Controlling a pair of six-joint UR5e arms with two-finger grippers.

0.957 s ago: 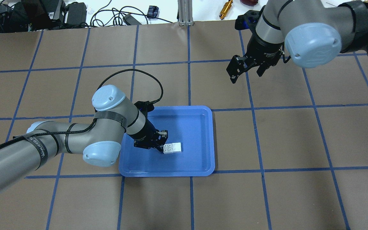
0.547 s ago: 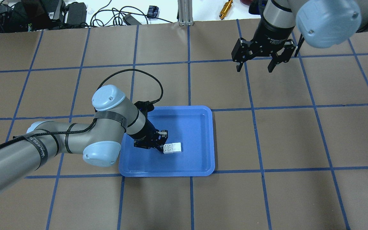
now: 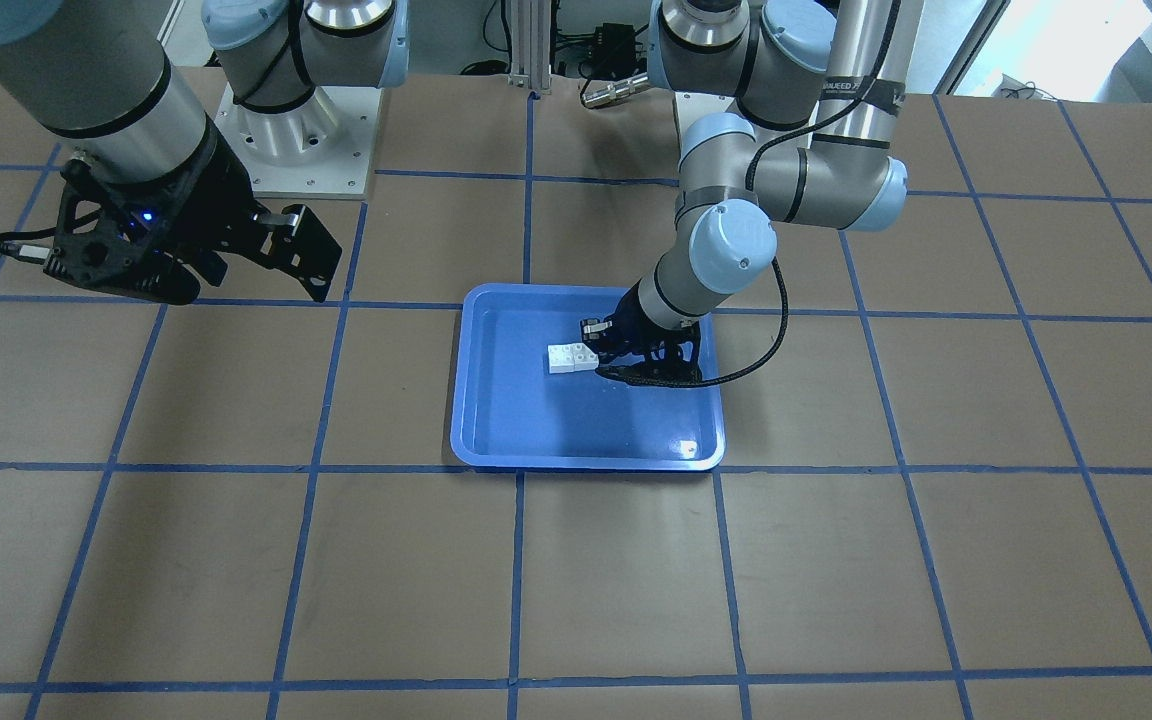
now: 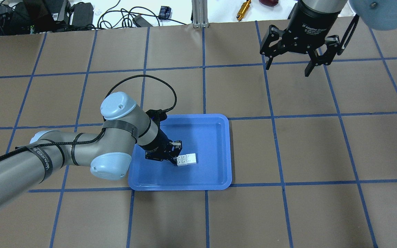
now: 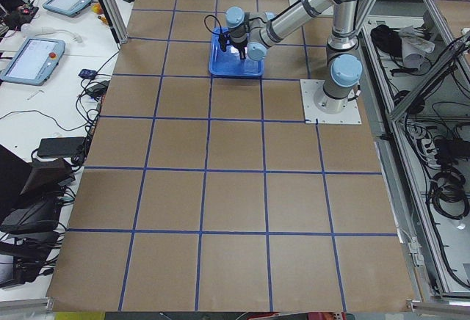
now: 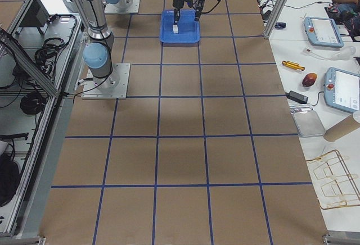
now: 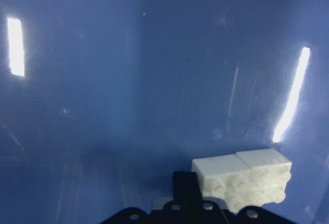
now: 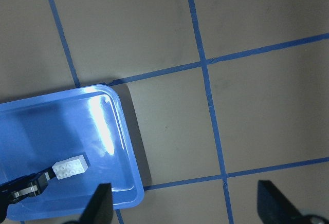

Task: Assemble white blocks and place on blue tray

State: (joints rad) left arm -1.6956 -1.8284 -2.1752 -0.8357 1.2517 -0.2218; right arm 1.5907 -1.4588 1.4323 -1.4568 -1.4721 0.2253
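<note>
Resting flat and studs up on the floor of the blue tray [image 4: 212, 137], toward its near side, are the joined white blocks [image 4: 187, 159]. The left gripper [image 4: 175, 152] stands low at their left end, one finger touching them; its jaws are shut and do not clamp the blocks. The right gripper [image 4: 288, 67] hangs well apart over the table [image 4: 305, 155] at the far right, fingers spread wide, holding nothing. Cables [image 4: 115, 13] and a brass tool [image 4: 244, 9] lie beyond the far edge.

Blocks [image 4: 187, 159] in tray [image 4: 215, 124], beside left pincer [image 4: 176, 153]
</note>
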